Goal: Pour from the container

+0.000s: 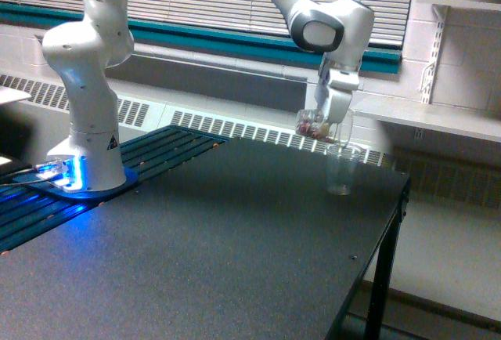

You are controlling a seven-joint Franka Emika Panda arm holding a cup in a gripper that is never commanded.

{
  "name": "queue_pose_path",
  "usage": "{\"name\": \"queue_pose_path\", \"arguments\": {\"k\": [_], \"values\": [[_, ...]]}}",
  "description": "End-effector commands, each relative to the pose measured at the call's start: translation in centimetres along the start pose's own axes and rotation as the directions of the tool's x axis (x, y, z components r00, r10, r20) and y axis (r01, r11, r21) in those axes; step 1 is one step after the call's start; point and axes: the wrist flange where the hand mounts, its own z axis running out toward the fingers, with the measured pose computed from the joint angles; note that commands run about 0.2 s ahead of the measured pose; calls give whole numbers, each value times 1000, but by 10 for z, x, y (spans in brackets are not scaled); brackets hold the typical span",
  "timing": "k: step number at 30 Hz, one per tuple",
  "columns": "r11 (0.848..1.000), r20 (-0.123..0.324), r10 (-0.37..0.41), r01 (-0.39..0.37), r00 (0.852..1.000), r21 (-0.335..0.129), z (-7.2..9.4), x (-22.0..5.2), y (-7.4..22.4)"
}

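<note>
Presently the tool (329,117) is clamped on the tumbler (322,124), which is held tilted just above the rim of the small cup (340,169) at the far right of the desk (196,254). Reddish-brown flecks are seen gathered at the tumbler's lower end; whether any have left it cannot be told.

Risks are judged as follows. The cup mouth is narrow against the tumbler, so a fast tip could send contents over the rim onto the desk. The cup looks thin and light; contact from the tumbler's lip could knock it over. It stands near the desk's right edge, so spilled pieces could be lost to the floor.

Around it, a shelf (438,121) is mounted on the wall just behind and to the exterior view's right, close enough to limit any swing that way. The arm base (90,152) stands well apart at the left. Nothing is seen lying between tumbler and cup.
</note>
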Motion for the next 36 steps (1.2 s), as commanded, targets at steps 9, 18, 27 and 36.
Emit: {"name": "queue_pose_path", "arguments": {"k": [9, 18, 27, 36], "values": [[999, -23, 52, -52, 998, -5, -16, 20, 2], [999, -14, 16, -17, 1000, -33, -14, 14, -7], [997, -21, -32, 30, 999, -74, -12, 11, -16], [991, -21, -83, 80, 996, -112, -13, 1, -30]]}}
